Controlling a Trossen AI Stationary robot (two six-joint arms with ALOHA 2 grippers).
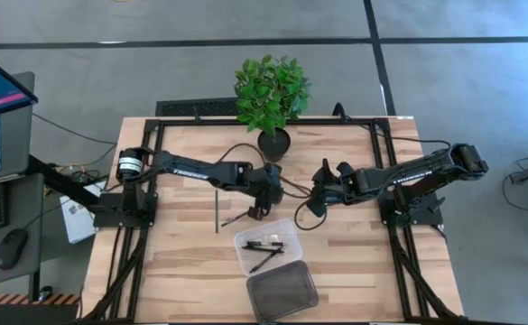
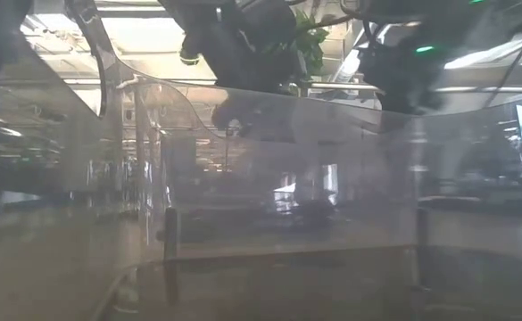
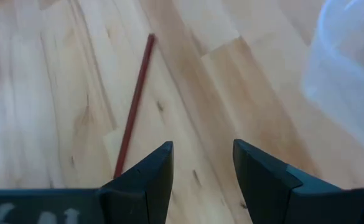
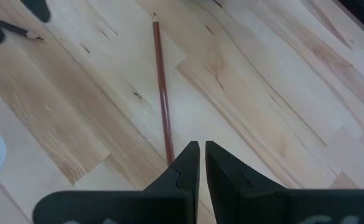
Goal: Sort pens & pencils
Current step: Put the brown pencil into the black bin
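Pencils are my concern: one slim reddish wooden pencil [image 3: 134, 104] lies flat on the pale wooden surface [image 3: 244, 81] just ahead of my left end effector [image 3: 202, 163], whose fingers are open and empty, its long axis running away from me.

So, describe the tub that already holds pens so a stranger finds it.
Start at the potted plant on the table's far edge and come toward the near edge. Of two tubs there, it is the clear tub holding pens, not the dark tub.
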